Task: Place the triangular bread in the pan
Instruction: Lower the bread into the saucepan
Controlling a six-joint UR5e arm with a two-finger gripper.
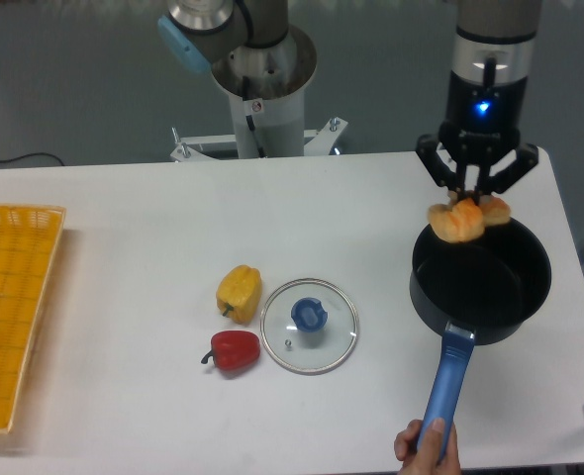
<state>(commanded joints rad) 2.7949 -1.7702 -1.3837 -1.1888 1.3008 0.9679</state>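
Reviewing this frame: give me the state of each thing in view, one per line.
gripper: shut on the triangular bread, above the pan's far rim.
triangular bread: held in the air, not yet released.
pan: upright, uncovered, nothing visible inside.
hand: gripping the pan's blue handle.
glass lid: off the pan, flat on the table, knob up.
yellow pepper: lying on the table.
red pepper: lying on the table.
yellow basket: at the left edge, partly out of view.

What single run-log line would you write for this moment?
gripper: shut on golden-orange triangular bread | position: above deep black pan with blue handle | bread: not yet released | human hand: holding pan handle
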